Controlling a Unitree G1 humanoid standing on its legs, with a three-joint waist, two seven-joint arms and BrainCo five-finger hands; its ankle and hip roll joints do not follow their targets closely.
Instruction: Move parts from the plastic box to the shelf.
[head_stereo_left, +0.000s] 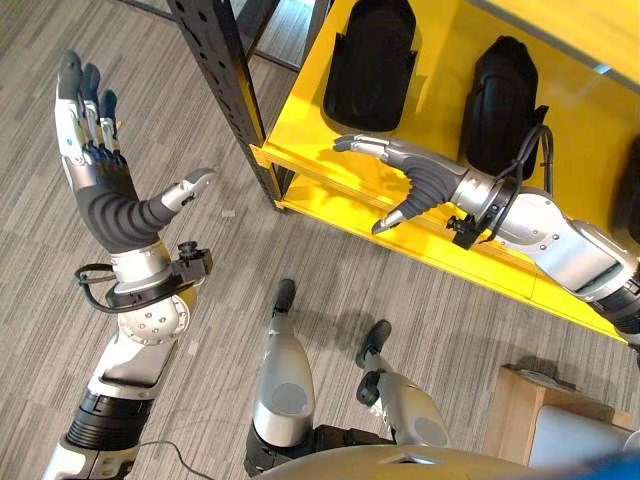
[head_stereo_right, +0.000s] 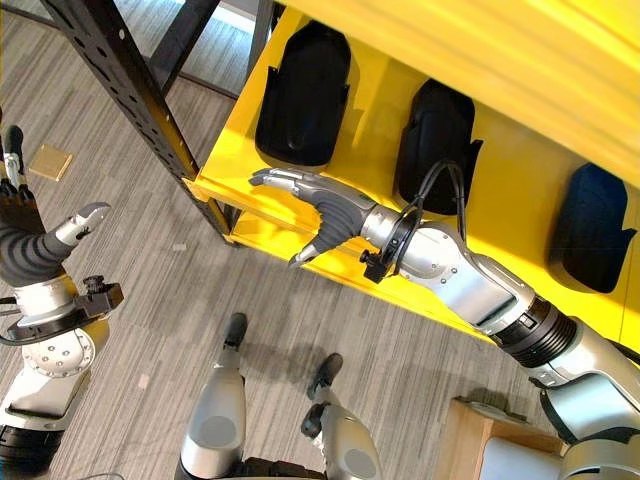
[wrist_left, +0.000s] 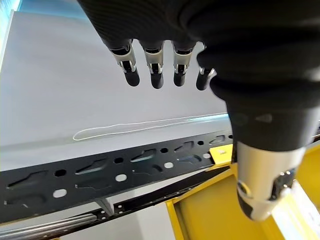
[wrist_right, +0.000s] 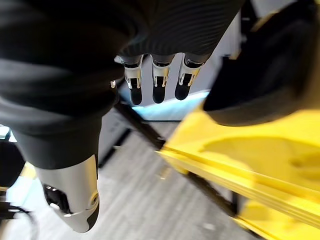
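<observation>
Black moulded parts lie on the yellow shelf: one part at the left, a second part to its right, and a third part further right. My right hand hovers over the shelf's front edge in front of the first part, fingers straight, open and holding nothing. In the right wrist view one black part shows beside the fingers. My left hand is raised over the floor left of the shelf, open and empty.
A black perforated upright post stands at the shelf's left corner. A wooden box corner sits on the grey floor at the lower right. A small tan square lies on the floor at the left.
</observation>
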